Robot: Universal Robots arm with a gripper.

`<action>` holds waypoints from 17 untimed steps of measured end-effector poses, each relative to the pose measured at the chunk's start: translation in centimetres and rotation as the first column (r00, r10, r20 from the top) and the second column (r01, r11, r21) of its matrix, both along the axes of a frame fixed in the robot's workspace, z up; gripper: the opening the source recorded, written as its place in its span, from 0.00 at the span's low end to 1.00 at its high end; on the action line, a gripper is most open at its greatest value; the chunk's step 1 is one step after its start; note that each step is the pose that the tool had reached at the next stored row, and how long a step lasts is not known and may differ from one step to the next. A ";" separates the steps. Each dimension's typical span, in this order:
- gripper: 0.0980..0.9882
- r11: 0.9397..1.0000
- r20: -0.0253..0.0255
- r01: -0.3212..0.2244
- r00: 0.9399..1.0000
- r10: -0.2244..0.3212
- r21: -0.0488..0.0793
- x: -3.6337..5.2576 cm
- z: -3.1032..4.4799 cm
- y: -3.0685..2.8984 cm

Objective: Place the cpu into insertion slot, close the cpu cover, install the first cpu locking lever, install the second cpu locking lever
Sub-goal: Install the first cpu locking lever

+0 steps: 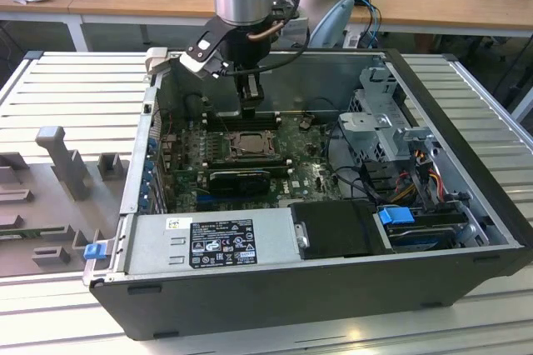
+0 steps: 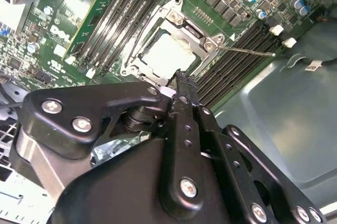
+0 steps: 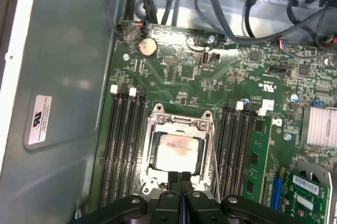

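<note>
1. Cpu (image 3: 178, 153) lies flat in the insertion slot (image 3: 153, 155), and the cpu cover (image 3: 179, 124) is down around it, so those two steps look done.
2. The claw (image 3: 179, 182) is closed with nothing between its tips. It hangs at the cover's edge, and I cannot tell whether it touches. In the exterior view it is at 12 o'clock of the slot.
3. In the second wrist view a thin locking lever (image 2: 247, 50) juts free across the board. I judge it unlatched, which makes the first lever the step in hand.
4. To do it well, bear on the wire alone with the joined tips, push steadily, and keep off the cpu's bare face.
5. Memory slots (image 3: 126, 145) crowd both sides of the cover. In the exterior view a drive cage (image 1: 387, 122) and cables (image 1: 333, 134) lie at 3 o'clock, and the power supply (image 1: 208, 242) at 6 o'clock.
</note>
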State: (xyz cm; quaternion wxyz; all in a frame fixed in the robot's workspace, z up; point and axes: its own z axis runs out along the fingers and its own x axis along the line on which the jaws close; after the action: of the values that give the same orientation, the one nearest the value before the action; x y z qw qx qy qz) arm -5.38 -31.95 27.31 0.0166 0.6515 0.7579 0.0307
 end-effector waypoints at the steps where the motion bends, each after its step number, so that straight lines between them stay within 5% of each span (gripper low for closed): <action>1: 0.01 1.000 0.000 -0.008 1.000 0.008 0.000 0.00 0.00 0.00; 17: 0.01 0.996 0.000 -0.090 0.996 0.090 0.000 0.00 0.00 0.00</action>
State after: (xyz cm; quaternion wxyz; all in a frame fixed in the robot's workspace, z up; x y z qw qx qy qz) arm -5.38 -31.95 27.32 0.0152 0.6167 0.7864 0.0315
